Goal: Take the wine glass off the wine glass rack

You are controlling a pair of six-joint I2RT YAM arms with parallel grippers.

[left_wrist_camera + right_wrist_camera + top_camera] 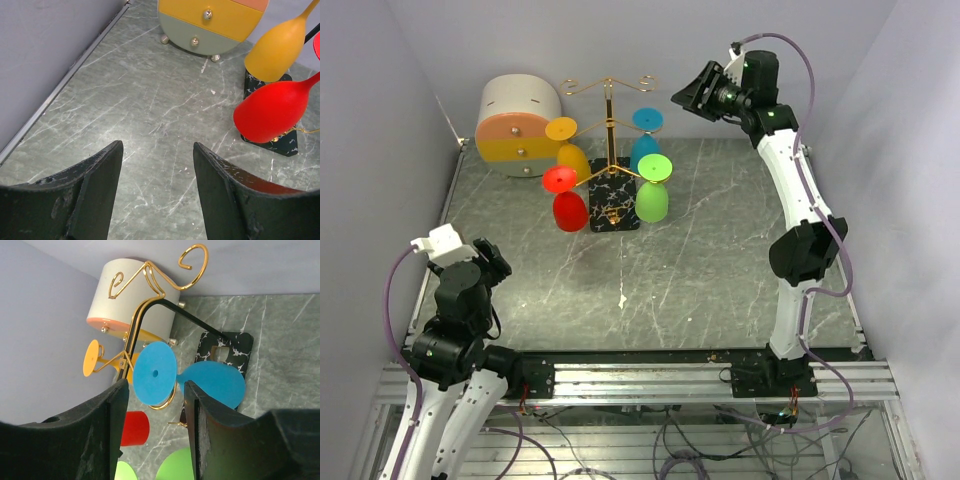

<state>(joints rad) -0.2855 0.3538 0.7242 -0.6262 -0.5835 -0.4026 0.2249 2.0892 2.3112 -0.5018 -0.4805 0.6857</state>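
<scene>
The gold wine glass rack point(609, 120) stands on its black marble base point(614, 207) at the back of the table. Several plastic glasses hang upside down from it: blue point(646, 140), green point(653, 190), red point(565, 197) and yellow point(569, 148). My right gripper point(694, 97) is open, raised right of the rack's top, apart from it. In the right wrist view the blue glass point(212, 382) with its round foot point(154, 373) lies beyond my open gripper point(156, 397). My left gripper point(485, 258) is open and empty at the near left; its view point(157, 152) shows the red glass point(272, 111) and yellow glass point(277, 47).
A round white-and-orange drawer box point(518, 125) stands at the back left, next to the rack; it also shows in the left wrist view point(212, 22). Grey walls close in the left, back and right. A metal rail point(720, 370) runs along the near edge.
</scene>
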